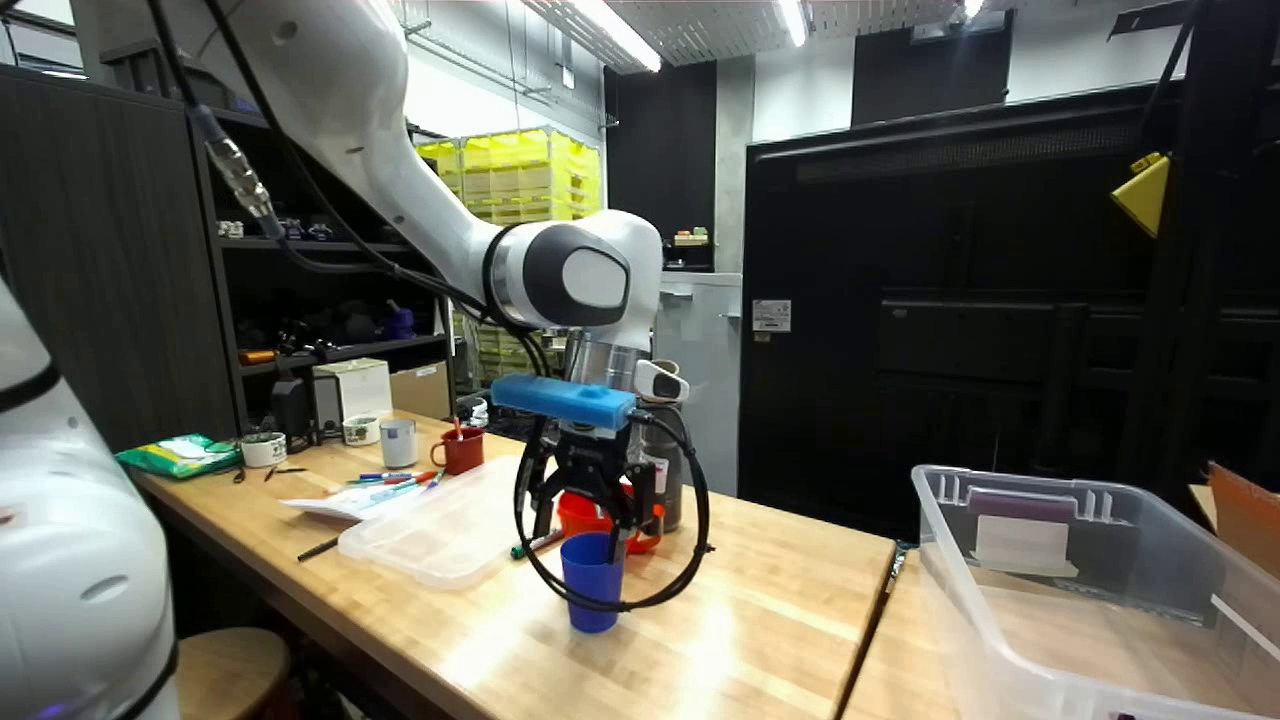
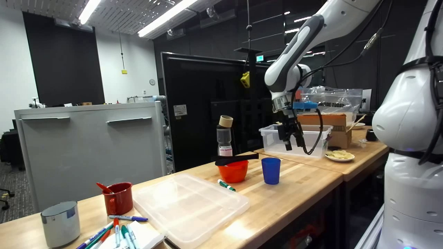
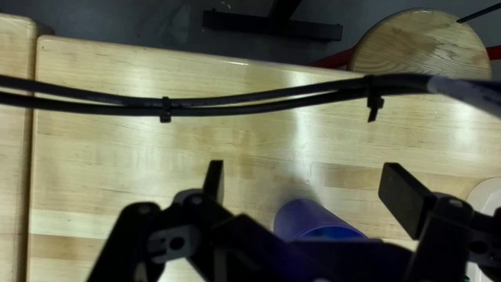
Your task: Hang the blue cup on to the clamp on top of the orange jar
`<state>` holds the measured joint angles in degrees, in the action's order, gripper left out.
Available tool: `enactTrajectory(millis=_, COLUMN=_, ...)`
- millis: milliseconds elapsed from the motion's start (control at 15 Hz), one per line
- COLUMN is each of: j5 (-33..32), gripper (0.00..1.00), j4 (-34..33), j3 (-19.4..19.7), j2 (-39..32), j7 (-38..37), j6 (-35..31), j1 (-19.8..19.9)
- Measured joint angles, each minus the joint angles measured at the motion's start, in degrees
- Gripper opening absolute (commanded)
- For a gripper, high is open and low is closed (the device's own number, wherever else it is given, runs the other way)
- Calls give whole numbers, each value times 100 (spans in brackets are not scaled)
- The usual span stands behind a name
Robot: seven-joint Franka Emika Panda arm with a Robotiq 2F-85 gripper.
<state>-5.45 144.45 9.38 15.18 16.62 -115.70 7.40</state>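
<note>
In the wrist view the claw (image 3: 303, 180) is spread wide, its black fingers (image 3: 405, 199) well apart, with bare wood of the table (image 3: 250, 141) seen between their tips. The blue cup (image 3: 307, 219) shows there beneath the claw, partly covered by the claw's dark body; in both exterior views it stands upright on the table. In an exterior view a fingertip (image 1: 613, 545) overlaps the cup's rim and contact cannot be judged, but in an exterior view the cup (image 2: 271, 173) sits lower than the claw, near it yet apart. The orange jar (image 2: 233, 173) shows plainly in an exterior view, farther from the claw than the cup is, with a long black clamp (image 2: 238, 159) lying across its mouth; in an exterior view the jar (image 1: 580, 512) is behind the claw and partly hidden, and the clamp cannot be told from the black fingers. A green marker (image 2: 226, 185) lies near the jar, lower than the claw, in both exterior views. A plate (image 2: 341, 160) of chips (image 2: 339, 154), across the claw from the cup, shows in an exterior view, with a clear bin (image 2: 271, 141) behind the claw. The wrist view takes in a round stool (image 3: 422, 43) beyond the table edge, lower than the claw.
</note>
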Motion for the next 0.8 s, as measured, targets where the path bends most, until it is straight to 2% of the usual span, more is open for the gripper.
enactTrajectory(millis=800, j5=4, gripper=100, j4=-680, j3=124, j2=-1384, j7=-476, j6=-572, j1=84)
